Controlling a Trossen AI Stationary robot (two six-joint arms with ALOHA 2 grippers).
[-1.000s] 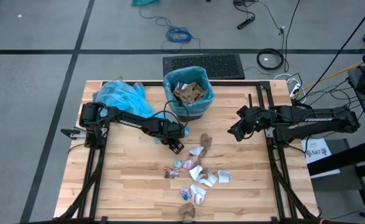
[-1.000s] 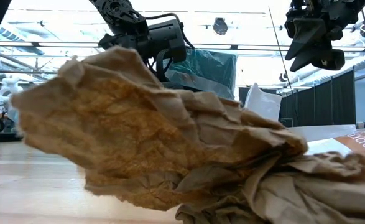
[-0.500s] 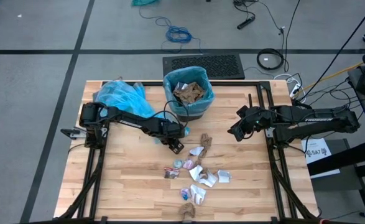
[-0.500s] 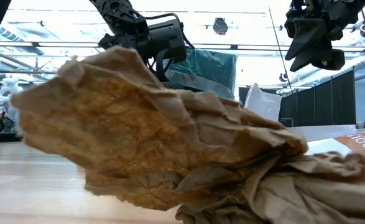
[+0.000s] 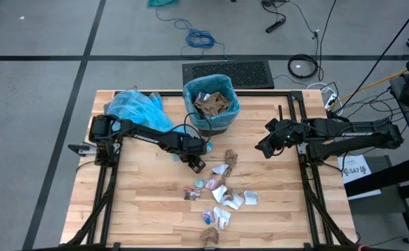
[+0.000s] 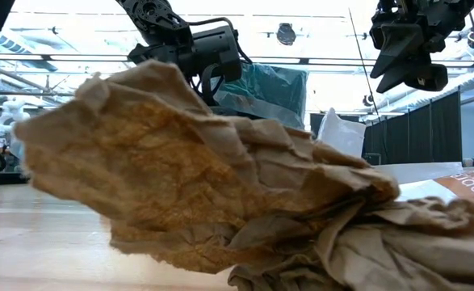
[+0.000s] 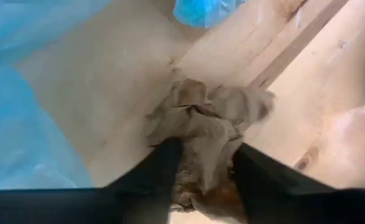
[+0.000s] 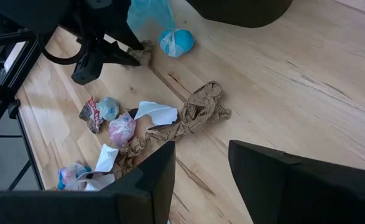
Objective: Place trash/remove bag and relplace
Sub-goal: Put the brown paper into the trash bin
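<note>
Left gripper (image 7: 202,171) pinching a brown paper wad (image 7: 207,118) near the bin (image 5: 211,103), mid-bench.
The shallow pinch may slip during lifting; right gripper (image 8: 201,168), parted and empty, waits near the bench's right edge.

You have one wooden slatted bench (image 5: 141,202), two dark arms, one round bin lined with a blue plastic bag (image 5: 212,104), one loose crumpled blue plastic bag (image 5: 134,106), and roughly ten small crumpled scraps of trash (image 5: 221,195) scattered on the bench
</note>
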